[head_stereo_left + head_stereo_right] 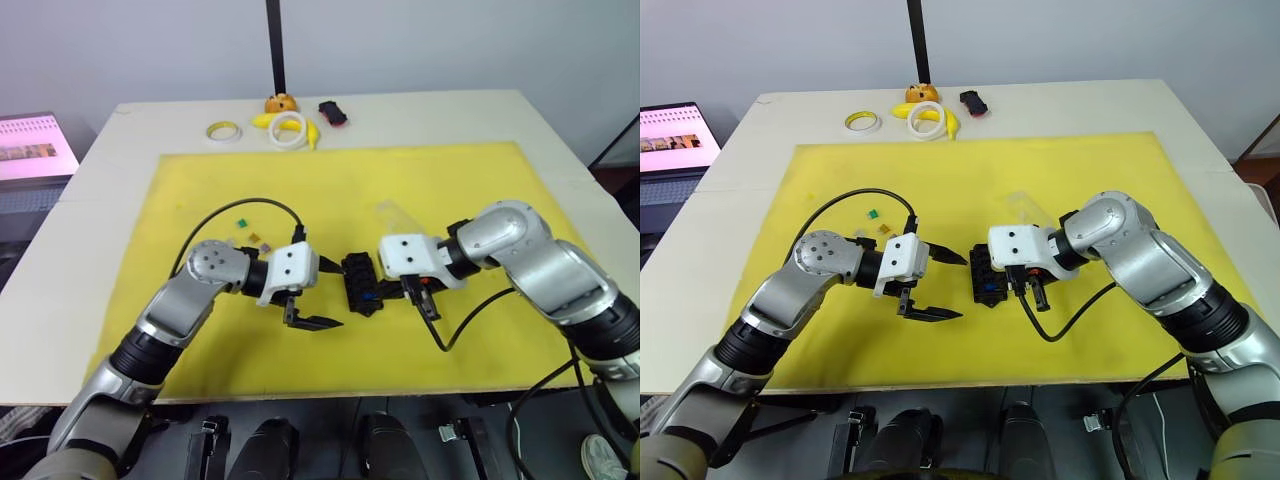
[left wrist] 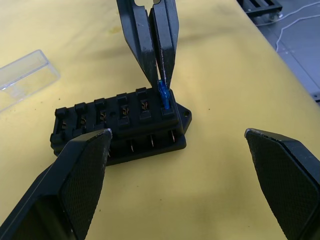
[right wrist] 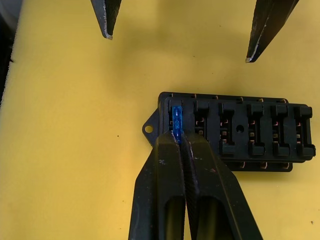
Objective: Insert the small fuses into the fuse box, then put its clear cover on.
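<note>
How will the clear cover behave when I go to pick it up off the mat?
The clear cover looks thin and hard, so probably light and stiff. Its glossy faces suggest the fingers could slip. It lies flat on the yellow mat, so it may slide rather than lift.

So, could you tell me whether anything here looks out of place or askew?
Nothing looks damaged or spilled. The blue fuse, pinched by the right hand, stands slightly tilted in the end slot of the fuse box. The clear cover lies flat on the yellow mat beside the box, not yet fitted.
</note>
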### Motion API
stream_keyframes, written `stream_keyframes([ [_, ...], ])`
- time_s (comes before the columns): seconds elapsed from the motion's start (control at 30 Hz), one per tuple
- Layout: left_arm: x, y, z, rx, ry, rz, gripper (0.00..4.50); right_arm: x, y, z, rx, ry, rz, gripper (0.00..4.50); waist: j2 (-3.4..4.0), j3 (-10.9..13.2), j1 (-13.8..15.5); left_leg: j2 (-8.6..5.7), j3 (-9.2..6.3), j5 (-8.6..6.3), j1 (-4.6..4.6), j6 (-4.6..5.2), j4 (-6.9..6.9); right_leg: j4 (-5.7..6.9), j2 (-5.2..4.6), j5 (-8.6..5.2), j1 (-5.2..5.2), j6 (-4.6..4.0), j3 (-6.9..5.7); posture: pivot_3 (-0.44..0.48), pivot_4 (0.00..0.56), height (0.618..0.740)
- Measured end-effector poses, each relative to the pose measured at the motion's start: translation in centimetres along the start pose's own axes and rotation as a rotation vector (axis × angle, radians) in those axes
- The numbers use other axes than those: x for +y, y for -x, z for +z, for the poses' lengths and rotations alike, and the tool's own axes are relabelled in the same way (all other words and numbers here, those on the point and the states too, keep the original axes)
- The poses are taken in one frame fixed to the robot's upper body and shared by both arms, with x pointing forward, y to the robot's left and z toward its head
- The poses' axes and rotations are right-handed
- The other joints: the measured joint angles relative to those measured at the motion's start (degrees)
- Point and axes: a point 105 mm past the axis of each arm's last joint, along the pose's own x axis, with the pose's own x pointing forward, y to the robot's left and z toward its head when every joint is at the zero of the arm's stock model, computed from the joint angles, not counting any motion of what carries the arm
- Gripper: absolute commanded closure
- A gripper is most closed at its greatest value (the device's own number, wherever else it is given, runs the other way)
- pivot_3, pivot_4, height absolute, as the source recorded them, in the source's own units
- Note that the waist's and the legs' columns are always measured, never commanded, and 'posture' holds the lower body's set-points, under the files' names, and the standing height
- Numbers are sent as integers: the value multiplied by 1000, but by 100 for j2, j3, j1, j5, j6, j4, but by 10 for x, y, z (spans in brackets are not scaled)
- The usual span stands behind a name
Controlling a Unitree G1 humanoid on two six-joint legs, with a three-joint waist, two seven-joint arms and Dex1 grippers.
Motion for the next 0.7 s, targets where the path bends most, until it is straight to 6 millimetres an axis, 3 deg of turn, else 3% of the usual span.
stream_keyframes([
  [0.37,0,0,0,2,-6,1,10,0,-1,0,-1,-8,0,4500,0,0,0,0,0,0,0,0,1,1,0,0,0,0,0,0,150,740],
  [0.47,0,-1,1,-4,-14,1,0,1,-1,1,-6,-18,4,3531,0,0,1,0,0,0,0,0,1,1,0,0,0,0,0,0,150,740],
  [0.57,0,-1,2,-7,-14,1,0,3,7,9,-64,-57,4,2199,0,0,3,0,0,0,0,0,1,1,-1,0,0,0,0,0,150,740],
  [0.7,1,-2,3,-12,-19,0,0,0,23,17,-157,-106,-44,2199,-1,-1,11,0,-2,0,0,0,1,1,-1,0,2,0,0,0,150,740],
])
